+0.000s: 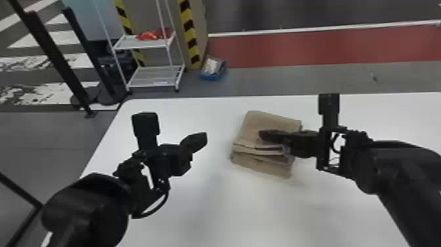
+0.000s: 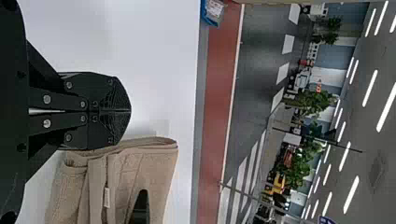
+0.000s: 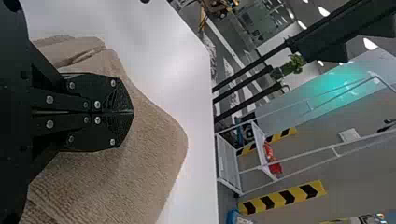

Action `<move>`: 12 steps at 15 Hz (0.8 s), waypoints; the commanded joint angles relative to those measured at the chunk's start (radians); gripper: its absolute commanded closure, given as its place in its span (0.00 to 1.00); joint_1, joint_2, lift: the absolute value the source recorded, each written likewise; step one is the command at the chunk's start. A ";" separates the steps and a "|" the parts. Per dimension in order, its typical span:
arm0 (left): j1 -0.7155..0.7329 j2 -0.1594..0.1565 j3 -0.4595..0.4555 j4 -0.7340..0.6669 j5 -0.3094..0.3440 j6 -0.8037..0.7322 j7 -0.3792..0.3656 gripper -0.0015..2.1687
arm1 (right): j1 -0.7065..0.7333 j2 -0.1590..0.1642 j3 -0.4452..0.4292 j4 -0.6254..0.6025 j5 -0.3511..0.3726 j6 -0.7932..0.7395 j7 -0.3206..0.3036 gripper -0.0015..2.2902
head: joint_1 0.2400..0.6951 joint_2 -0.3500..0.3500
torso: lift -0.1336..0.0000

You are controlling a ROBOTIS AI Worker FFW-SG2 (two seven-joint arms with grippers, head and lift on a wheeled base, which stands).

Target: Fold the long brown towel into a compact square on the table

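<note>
The brown towel (image 1: 272, 120) lies folded into a layered bundle on the white table, its front part showing several stacked edges. My right gripper (image 1: 262, 134) is over the bundle from the right, its tips at the upper layer. In the right wrist view the same gripper (image 3: 132, 112) is shut, with the towel (image 3: 154, 135) behind it. To the left of the towel, apart from it, is my left gripper (image 1: 204, 139). The left wrist view has that gripper (image 2: 130, 111) shut with nothing between its fingers, and the towel (image 2: 159, 172) beyond.
The white table (image 1: 210, 210) extends around the bundle, its far edge behind it. Past that edge on the floor stand a white wire cart (image 1: 154, 77) and a blue bin (image 1: 213, 70), with dark posts at the left.
</note>
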 commanded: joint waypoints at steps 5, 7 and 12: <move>0.002 -0.006 -0.005 -0.006 0.000 0.003 0.002 0.91 | 0.109 -0.035 -0.004 -0.185 0.013 0.150 0.015 0.91 | 1.00 0.78 | 0.04; 0.002 -0.007 -0.013 -0.010 0.000 0.003 0.003 0.91 | 0.149 -0.044 -0.015 -0.242 0.013 0.153 0.018 0.91 | 1.00 0.78 | 0.04; -0.002 -0.015 -0.020 -0.014 -0.006 0.018 0.008 0.91 | 0.175 -0.087 -0.042 -0.276 0.013 0.153 0.090 0.91 | 1.00 0.75 | 0.04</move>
